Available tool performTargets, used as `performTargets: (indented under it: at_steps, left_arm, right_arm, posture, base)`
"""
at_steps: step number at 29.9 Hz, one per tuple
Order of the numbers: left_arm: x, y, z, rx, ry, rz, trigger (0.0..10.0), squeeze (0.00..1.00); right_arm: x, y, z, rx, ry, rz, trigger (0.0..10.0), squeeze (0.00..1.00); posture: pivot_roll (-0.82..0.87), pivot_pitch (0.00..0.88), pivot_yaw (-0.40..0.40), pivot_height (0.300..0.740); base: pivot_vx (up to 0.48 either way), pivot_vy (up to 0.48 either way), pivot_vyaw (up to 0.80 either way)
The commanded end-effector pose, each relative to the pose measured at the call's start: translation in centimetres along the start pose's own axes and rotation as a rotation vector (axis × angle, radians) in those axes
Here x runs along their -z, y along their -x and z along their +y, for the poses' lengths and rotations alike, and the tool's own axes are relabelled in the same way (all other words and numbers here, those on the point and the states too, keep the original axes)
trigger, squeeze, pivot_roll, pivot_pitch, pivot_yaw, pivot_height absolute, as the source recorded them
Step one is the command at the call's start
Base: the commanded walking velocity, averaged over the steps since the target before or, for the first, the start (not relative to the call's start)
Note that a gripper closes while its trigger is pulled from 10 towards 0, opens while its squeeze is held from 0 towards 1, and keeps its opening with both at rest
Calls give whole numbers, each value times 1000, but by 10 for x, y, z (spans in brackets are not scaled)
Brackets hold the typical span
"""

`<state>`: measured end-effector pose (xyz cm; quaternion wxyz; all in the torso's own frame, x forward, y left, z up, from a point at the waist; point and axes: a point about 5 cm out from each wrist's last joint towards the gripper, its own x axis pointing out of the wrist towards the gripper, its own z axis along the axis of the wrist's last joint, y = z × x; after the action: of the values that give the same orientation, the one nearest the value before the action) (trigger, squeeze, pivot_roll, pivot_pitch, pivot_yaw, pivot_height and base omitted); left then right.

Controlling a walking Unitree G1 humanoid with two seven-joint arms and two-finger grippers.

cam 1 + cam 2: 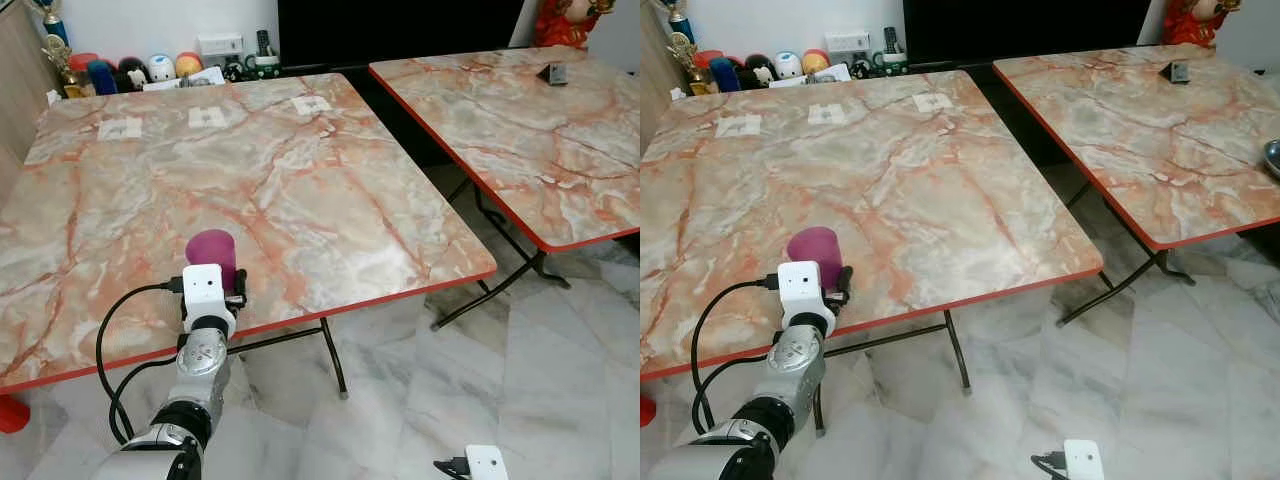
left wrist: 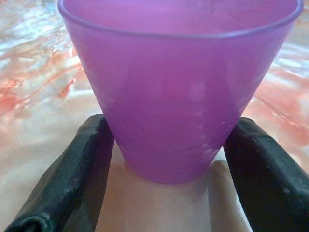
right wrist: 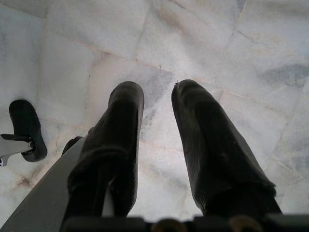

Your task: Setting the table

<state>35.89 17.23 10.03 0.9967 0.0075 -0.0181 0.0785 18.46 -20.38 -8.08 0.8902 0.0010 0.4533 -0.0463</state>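
Marble-patterned folding table (image 1: 300,190), red-edged, on crossed black legs; the surface being set, most of it bare; a second table (image 1: 520,130) of the same pattern stands just to the robot's right, apart from the first across a narrow gap, and carries a small dark object (image 1: 552,73) near its far side. Pale marble floor (image 1: 450,400) below both. Along the far edge of the near table, three small white papers (image 1: 207,117) lie in a row, possibly marking places, though what they are cannot be read; behind them, a shelf of small ornaments (image 1: 140,70) against the wall.

Left arm (image 1: 200,370), silver, cabled, reaching over the near edge of the table; it approaches from the robot's side because the cup stands close to that edge. Purple cup (image 2: 181,87), plastic, upright, mouth up, resting on the tabletop near the front edge toward the robot's left. Left gripper (image 2: 169,159): fingers (image 2: 77,169) spread, one on each side of the cup's narrow base, close against it but not visibly squeezing; judged a position of either just setting down or about to grasp.

Right gripper (image 3: 157,145): hangs idle over the floor, fingers slightly parted, holding nothing.
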Motion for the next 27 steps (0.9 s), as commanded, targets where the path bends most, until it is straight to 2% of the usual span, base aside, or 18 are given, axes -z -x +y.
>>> performTargets:
  at_steps: [1,6,9,14,15,16,17,18,27]
  left_arm:
    - [-6,-2,3,-4,-1,-36,0,0]
    - [-10,-2,5,5,-9,-72,0,0]
    - [-14,0,7,56,-60,-125,0,0]
    - [-3,16,24,92,-111,-146,0,0]
    - [-1,19,28,92,-116,-145,2510,0]
    - [1,24,37,87,-129,-150,8196,0]
    - [2,25,40,84,-134,-153,8196,0]
    - [1,28,44,84,-135,-165,10000,0]
    - [-8,47,61,106,-173,-218,10000,0]
  right_arm:
    - [5,1,-2,5,4,15,10000,0]
    - [5,1,-2,4,2,15,10000,0]
    - [6,1,-2,5,-2,15,10000,0]
    - [7,1,-2,11,-11,16,10000,0]
    - [7,1,-2,11,-11,17,10000,0]
    - [8,2,-2,12,-12,18,10000,0]
    - [8,2,-1,12,-13,19,10000,0]
    - [8,2,-1,12,-15,19,10000,0]
    - [8,2,-1,15,-27,7,10000,0]
  posture:
    - [3,114,-36,740]
    - [6,116,-35,740]
    - [5,117,-27,740]
    - [13,116,-18,740]
    - [17,115,-15,740]
    - [20,113,-11,740]
    - [20,113,-11,740]
    - [21,109,-8,740]
    - [27,102,-5,740]
  base:
    - [0,0,0]
    - [0,0,0]
    - [0,0,0]
    - [0,0,0]
    - [0,0,0]
    - [0,0,0]
    - [0,0,0]
    - [0,0,0]
    - [0,0,0]
